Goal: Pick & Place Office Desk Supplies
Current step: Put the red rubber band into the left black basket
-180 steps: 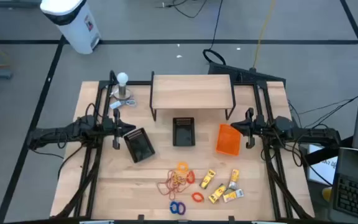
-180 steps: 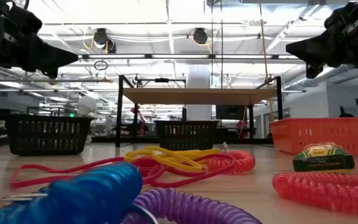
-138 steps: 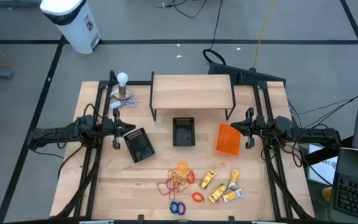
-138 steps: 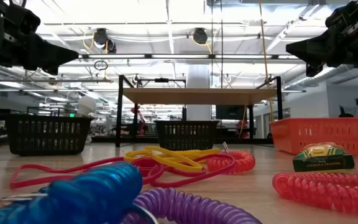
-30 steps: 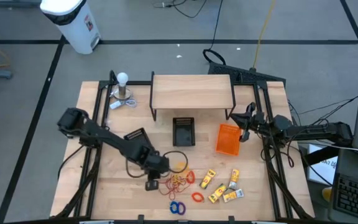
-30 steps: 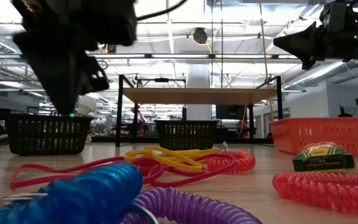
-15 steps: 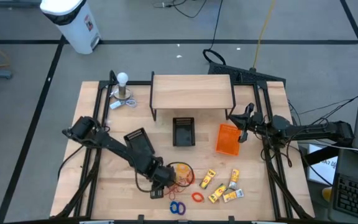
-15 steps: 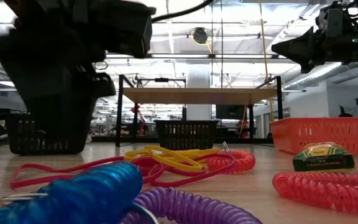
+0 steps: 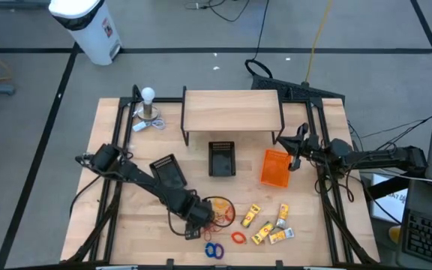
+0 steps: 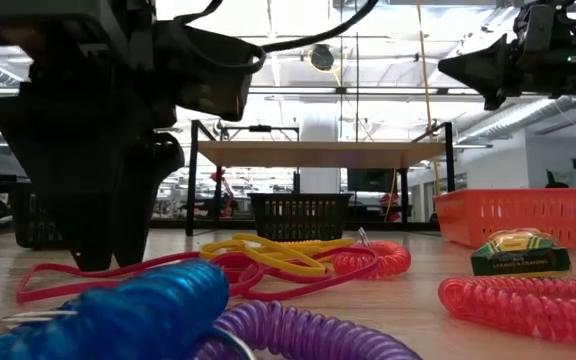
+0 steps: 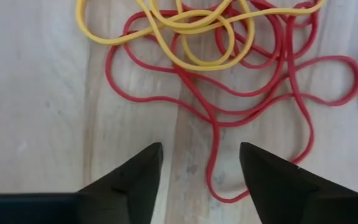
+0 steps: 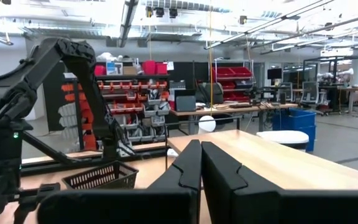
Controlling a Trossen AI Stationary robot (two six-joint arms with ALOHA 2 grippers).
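Red and yellow rubber bands are seen tangled together on the pale wooden tabletop, near its front edge and roughly at its middle. The left claw is lowered over this tangle with its two dark fingers spread apart, nothing being held between them; one loop of the red band is framed in the gap between the fingertips. In the high view the left claw is found at the left side of the pile, just beside the bands. A pair of small rings, one blue and one purple, is laid nearer the front edge, an orange coiled ring just to their right, and several yellow packets are scattered to the right of the bands. Farther back, a black mesh bin is set tilted on the left, a second black mesh bin in the middle and an orange bin on the right. The right claw is held raised at the right side of the tabletop, beside the orange bin, with its fingers pressed together on nothing.
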